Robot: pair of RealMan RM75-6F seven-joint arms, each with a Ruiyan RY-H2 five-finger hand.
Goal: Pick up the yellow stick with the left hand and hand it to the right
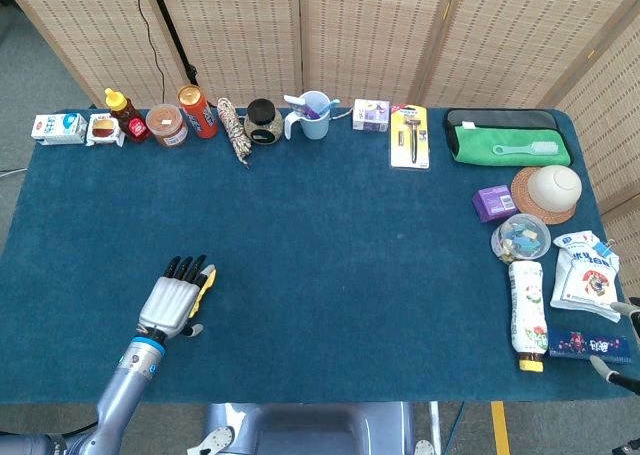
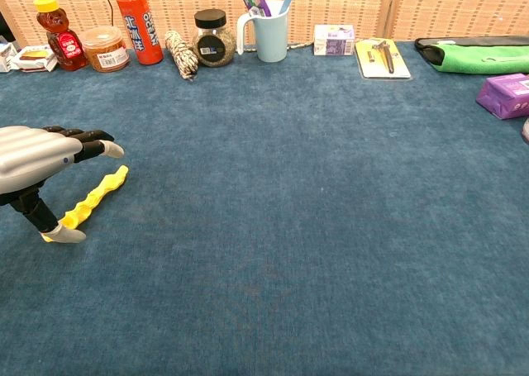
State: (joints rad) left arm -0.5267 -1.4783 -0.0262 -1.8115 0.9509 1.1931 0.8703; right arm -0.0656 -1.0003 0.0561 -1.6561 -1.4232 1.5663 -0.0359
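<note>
My left hand hovered spread and empty right over the yellow stick, which lay flat on the blue counter, so I was at the reach, and next I needed to lower and close around it.

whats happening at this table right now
The robot's left hand hovers over the yellow stick, which lies flat on the blue table near the front left. Its fingers are spread above the stick and its thumb sits by the near end; nothing is gripped yet. The right hand barely shows at the table's far right edge, well away from the stick.
</note>
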